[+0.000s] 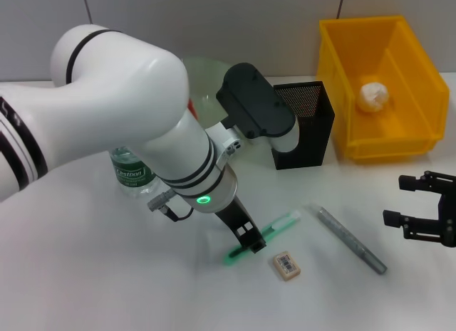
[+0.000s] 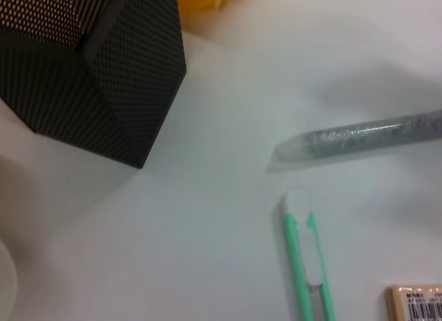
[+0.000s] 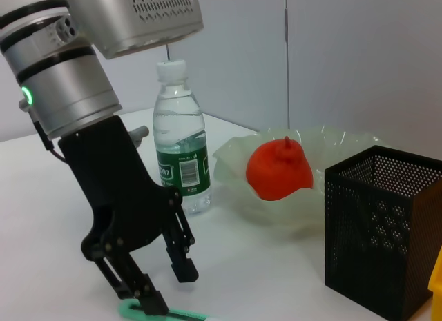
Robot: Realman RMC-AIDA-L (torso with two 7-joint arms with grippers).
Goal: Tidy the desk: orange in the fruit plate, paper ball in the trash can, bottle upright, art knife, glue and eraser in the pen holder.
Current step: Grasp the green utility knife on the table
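From left to right we see the upright bottle, our left gripper with fingers apart over the green art knife, the eraser near it, the glue stick, and our right gripper idle, open, at the right.

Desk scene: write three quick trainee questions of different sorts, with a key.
1. True or false: the orange sits in the fruit plate.
2. Which gripper is down at the green knife? A) left gripper B) right gripper
3. Fill in: the paper ball lies in the yellow ____.

Key: 1 true; 2 A; 3 bin.
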